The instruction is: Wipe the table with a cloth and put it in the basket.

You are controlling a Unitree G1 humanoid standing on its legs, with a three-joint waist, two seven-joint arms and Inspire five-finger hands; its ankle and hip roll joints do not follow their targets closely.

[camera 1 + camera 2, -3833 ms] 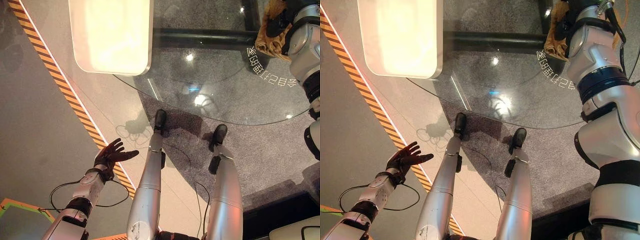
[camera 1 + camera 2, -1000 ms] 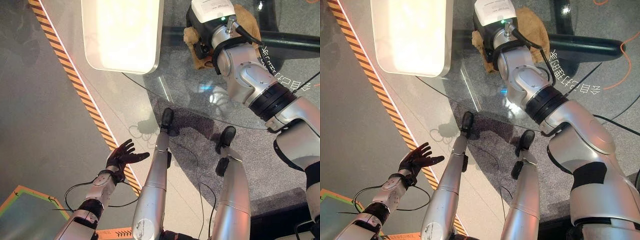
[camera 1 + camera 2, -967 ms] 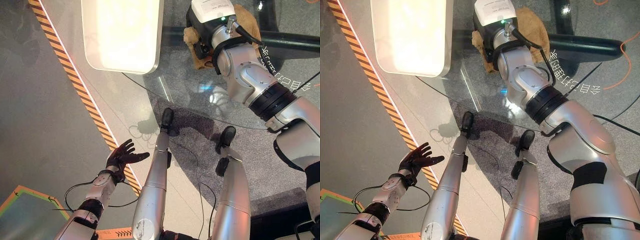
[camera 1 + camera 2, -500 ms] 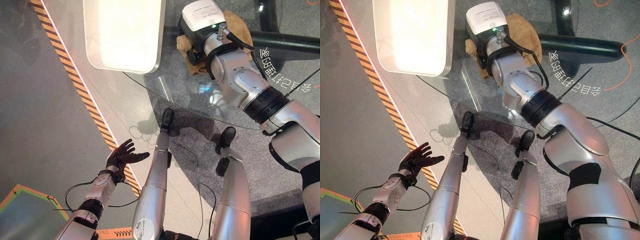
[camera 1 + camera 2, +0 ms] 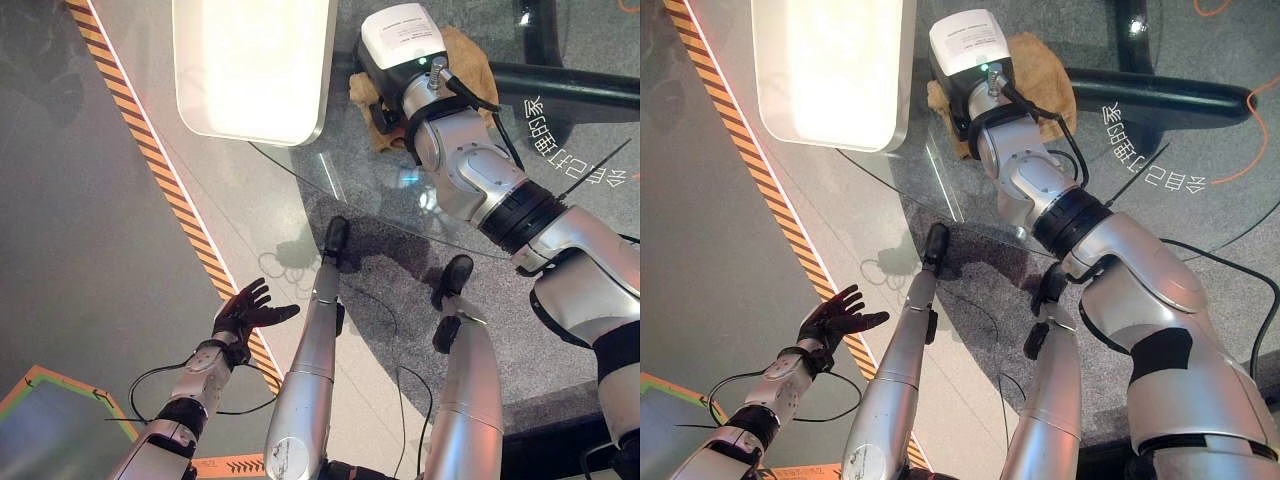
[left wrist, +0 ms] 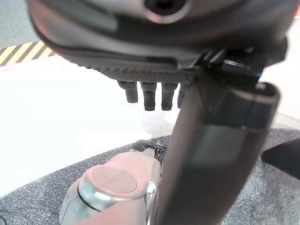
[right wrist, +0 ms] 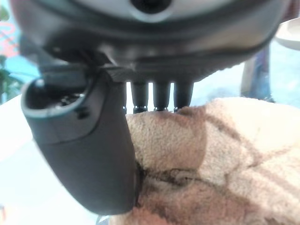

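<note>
Right hand (image 7: 84, 154) pressing crumpled tan terry cloth (image 5: 1040, 70) flat on round glass tabletop (image 5: 380, 215), fingers closed; shifted leftward across glass over last second. Wiping stroke under way; basket step pending. Left hand (image 5: 243, 310) low at side, fingers spread, idle.

Right hand (image 7: 84, 154) fingers on tan cloth (image 7: 211, 154) (rumpled).

White rounded tray sits on the glass tabletop, its corner just beside the glass edge. Orange-black hazard stripe (image 5: 150, 150) runs diagonally across the grey floor. Dark carpet (image 5: 520, 300) lies beneath. Orange cable (image 5: 1230, 165) curls at far right.
</note>
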